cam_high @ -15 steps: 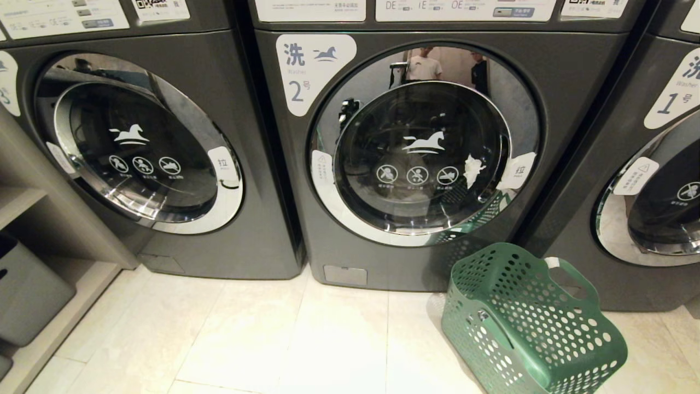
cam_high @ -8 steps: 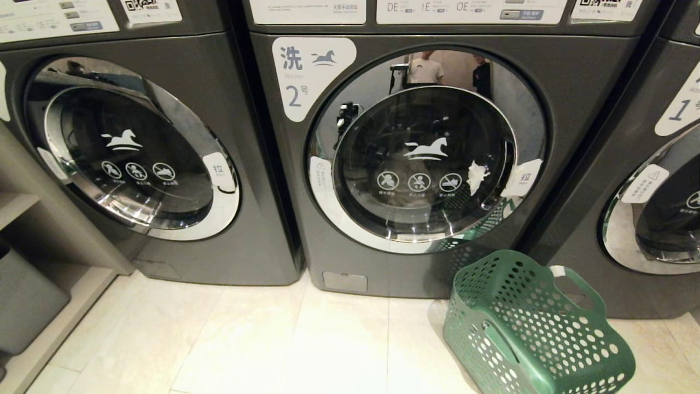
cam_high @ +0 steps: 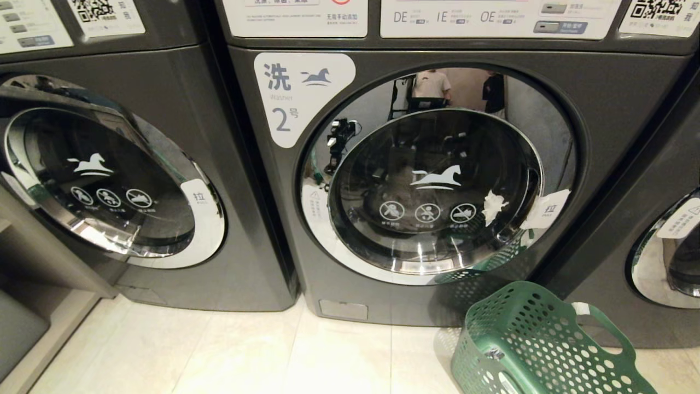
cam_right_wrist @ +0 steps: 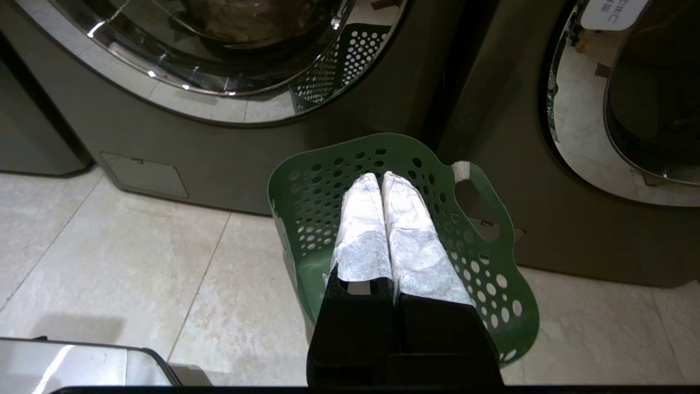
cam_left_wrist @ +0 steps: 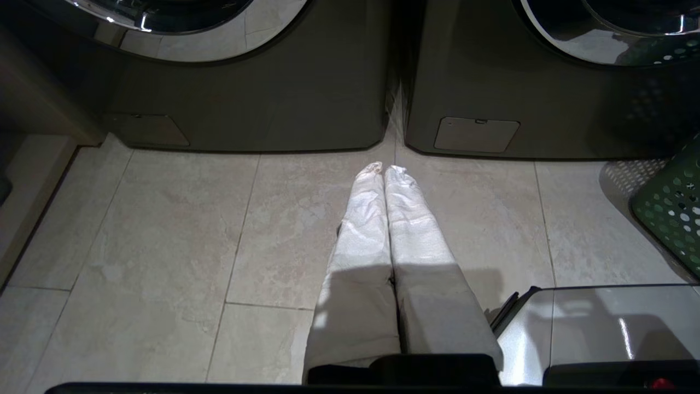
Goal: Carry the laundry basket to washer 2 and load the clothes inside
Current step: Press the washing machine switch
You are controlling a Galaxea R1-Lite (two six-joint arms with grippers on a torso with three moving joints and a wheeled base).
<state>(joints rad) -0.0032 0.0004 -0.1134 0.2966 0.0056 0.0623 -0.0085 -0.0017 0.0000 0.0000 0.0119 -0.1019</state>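
- The laundry basket (cam_right_wrist: 306,219) stands on the floor just in front of washer 2 (cam_high: 437,197), to my right of its door; I see no clothes in it, though part of its inside is hidden behind my fingers
- My right gripper (cam_right_wrist: 381,178) hangs over the basket, jaws pressed together, holding nothing; my left gripper (cam_left_wrist: 383,168) hangs over bare floor, likewise shut and empty
- Risk, as I judge it: the door looks shut, so I can't confirm the load; the basket sits close enough to block its swing
- Pale floor tiles (cam_left_wrist: 164,219); identical grey washers (cam_high: 109,175) flank washer 2; shelving at far left
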